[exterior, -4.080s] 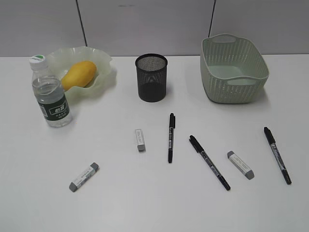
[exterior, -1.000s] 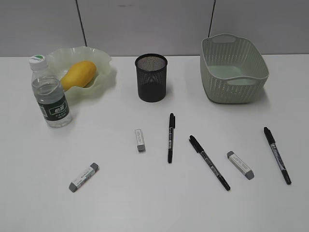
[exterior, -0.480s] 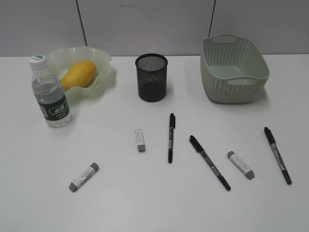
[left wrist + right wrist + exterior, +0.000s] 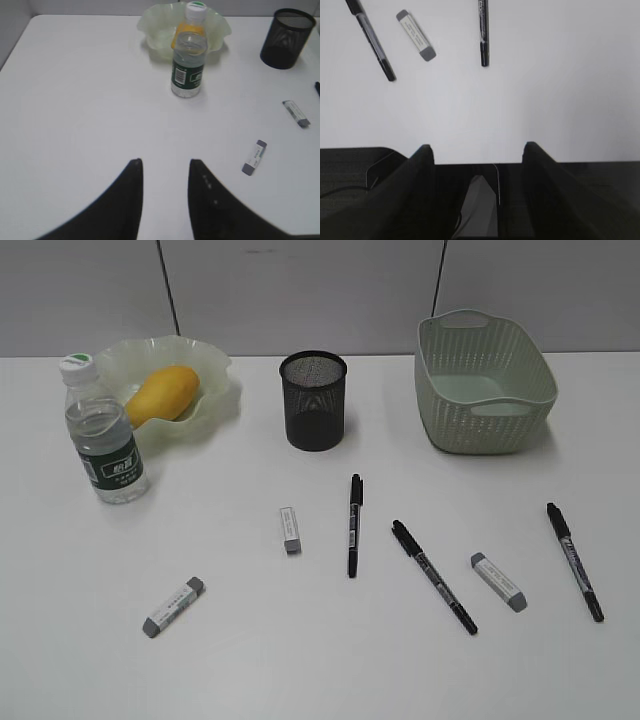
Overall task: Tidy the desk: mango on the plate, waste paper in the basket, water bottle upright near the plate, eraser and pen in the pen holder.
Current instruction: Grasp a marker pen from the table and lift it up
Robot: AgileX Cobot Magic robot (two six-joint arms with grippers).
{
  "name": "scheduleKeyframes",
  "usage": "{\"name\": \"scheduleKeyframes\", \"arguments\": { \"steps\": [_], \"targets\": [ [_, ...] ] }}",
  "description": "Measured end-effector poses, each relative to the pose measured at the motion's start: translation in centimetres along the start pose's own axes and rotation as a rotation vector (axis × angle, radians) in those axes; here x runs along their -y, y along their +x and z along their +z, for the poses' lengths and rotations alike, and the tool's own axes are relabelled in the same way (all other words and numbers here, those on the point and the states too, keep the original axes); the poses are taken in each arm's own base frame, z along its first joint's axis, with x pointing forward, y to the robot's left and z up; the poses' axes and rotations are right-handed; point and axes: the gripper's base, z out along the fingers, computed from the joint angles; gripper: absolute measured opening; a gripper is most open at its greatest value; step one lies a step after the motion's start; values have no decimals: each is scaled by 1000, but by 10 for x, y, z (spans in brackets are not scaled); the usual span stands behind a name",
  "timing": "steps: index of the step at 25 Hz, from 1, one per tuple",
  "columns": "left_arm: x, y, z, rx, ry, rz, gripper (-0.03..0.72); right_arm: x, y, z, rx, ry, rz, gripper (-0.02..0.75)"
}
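Erasers and pens are what remains, judging by the layout: the mango (image 4: 162,393) already lies in the plate (image 4: 215,365), the water bottle (image 4: 103,432) stands upright just beside that plate, and no waste paper shows anywhere.

Taking the pen holder (image 4: 313,400) as the landmark, the nearest eraser (image 4: 290,528) lies in front of it, slightly left; the nearest pen (image 4: 354,524) lies in front, slightly right, pointing toward the holder. A second eraser (image 4: 174,606) lies well to the front-left. Two more pens (image 4: 434,576) (image 4: 575,561) with a third eraser (image 4: 498,581) between them lie to the front-right.

The left gripper (image 4: 165,172) hangs above the bare desk (image 4: 75,100), jaws parted with a narrow gap and nothing between them. The right gripper (image 4: 476,150) is spread wider, also empty, at the desk's near edge.

Best to start with the left eraser: come straight down, close across its narrow width, then release directly above the holder's mouth. Pens are better gripped mid-barrel, across the shaft, and tipped upright before dropping in.
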Motion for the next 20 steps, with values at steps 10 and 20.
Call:
{"name": "scheduleKeyframes", "arguments": {
  "steps": [10,20],
  "targets": [
    [0,0,0,3,-36,-17,241,4,-44,44,-81,30,117,445],
    [0,0,0,3,-36,-17,240,-12,-88,126,-296,107,51,445]
  ]
}}
